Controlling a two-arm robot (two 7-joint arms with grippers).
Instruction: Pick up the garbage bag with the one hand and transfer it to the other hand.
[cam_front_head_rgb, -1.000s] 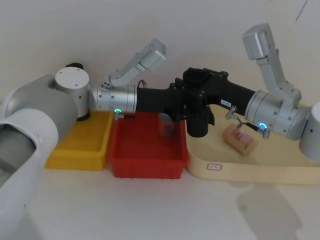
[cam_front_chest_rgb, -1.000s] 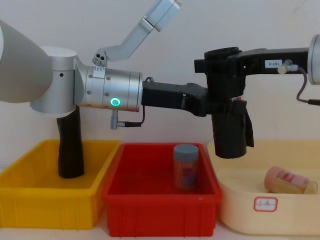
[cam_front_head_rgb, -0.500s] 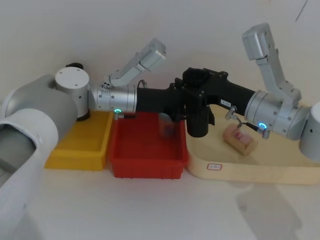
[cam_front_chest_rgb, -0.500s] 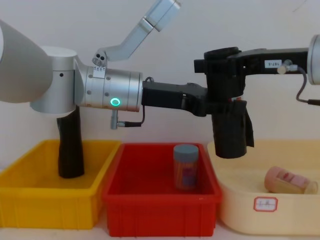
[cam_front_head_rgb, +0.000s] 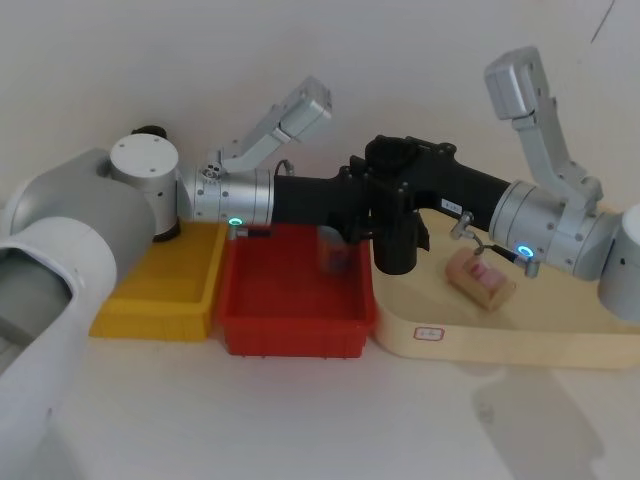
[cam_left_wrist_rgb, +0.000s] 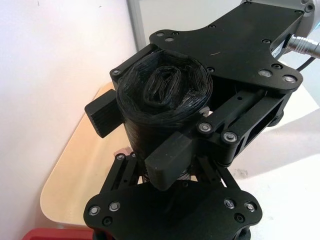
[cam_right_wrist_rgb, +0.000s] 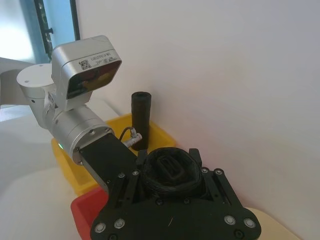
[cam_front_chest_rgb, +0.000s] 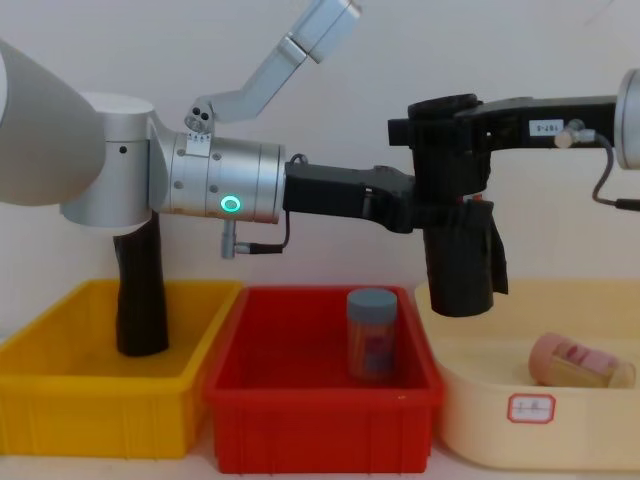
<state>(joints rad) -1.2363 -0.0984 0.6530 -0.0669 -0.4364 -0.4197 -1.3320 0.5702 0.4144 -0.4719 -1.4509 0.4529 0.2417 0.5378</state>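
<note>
Nothing has visibly moved since the earlier frames: the garbage bag (cam_front_chest_rgb: 460, 262) hangs upright in the air above the gap between the red bin (cam_front_chest_rgb: 320, 400) and the cream tray (cam_front_chest_rgb: 560, 420), toward two o'clock from the jar (cam_front_chest_rgb: 372, 333). Both the left gripper (cam_front_chest_rgb: 425, 212) and the right gripper (cam_front_chest_rgb: 440, 125) are clamped on it, so by my reading pickup is done and only the left gripper's release remains.

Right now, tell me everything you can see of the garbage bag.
The garbage bag is a black, wrinkled plastic roll, tightly wound with a folded core at its top. It hangs upright in mid-air, above the gap between the red bin and the cream tray. Both end effectors clamp it: the right near its top, the left lower down.
</note>
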